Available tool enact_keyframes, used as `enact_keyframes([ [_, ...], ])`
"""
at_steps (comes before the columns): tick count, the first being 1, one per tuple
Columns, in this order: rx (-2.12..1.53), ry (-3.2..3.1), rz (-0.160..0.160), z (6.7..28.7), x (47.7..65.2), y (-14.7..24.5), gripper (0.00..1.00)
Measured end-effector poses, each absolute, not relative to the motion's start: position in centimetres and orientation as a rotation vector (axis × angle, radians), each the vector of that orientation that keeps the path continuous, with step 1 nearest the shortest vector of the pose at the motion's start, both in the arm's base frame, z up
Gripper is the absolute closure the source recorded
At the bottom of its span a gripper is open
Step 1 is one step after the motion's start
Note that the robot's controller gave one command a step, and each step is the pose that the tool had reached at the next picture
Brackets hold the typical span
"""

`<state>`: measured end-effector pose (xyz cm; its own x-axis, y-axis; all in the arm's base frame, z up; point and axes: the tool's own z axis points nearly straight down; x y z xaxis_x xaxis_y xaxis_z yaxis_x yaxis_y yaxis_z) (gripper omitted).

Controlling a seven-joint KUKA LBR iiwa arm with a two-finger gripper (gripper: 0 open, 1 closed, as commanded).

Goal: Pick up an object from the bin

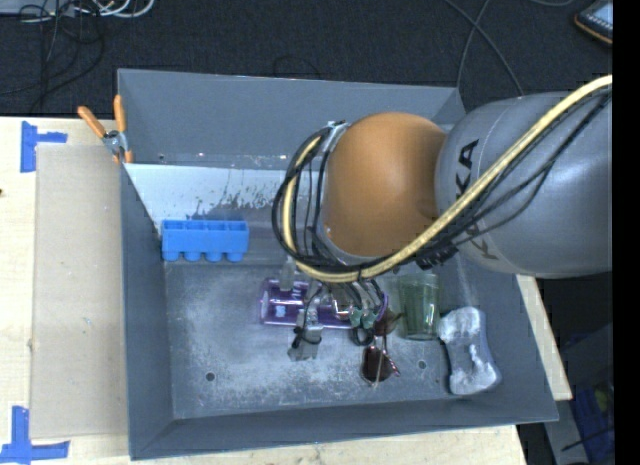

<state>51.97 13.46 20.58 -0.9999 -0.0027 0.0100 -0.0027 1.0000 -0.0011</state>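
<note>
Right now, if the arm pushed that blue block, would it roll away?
Probably not: the blue block has flat faces and straight edges, so it would likely slide. It looks like moulded plastic, so probably stiff and light.

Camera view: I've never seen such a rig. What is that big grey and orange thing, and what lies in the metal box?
The camera looks down from above, slightly sideways. The grey shape is a robot arm reaching in from the right. The orange dome is a cover on its wrist, ringed by cables. Under it hangs its tool, low over the middle of a grey metal bin. On the bin's floor lie a blue block at the back left, a purple thing next to the tool, a dark reddish thing and a green see-through cup further right, and a white crumpled lump at the far right. Whether the tool holds anything I cannot tell.
</note>
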Motion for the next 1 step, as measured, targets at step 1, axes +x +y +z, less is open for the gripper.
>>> enact_keyframes([
  [1,-0.003,-3.139,0.000,20.95,52.16,13.37,0.00],
])
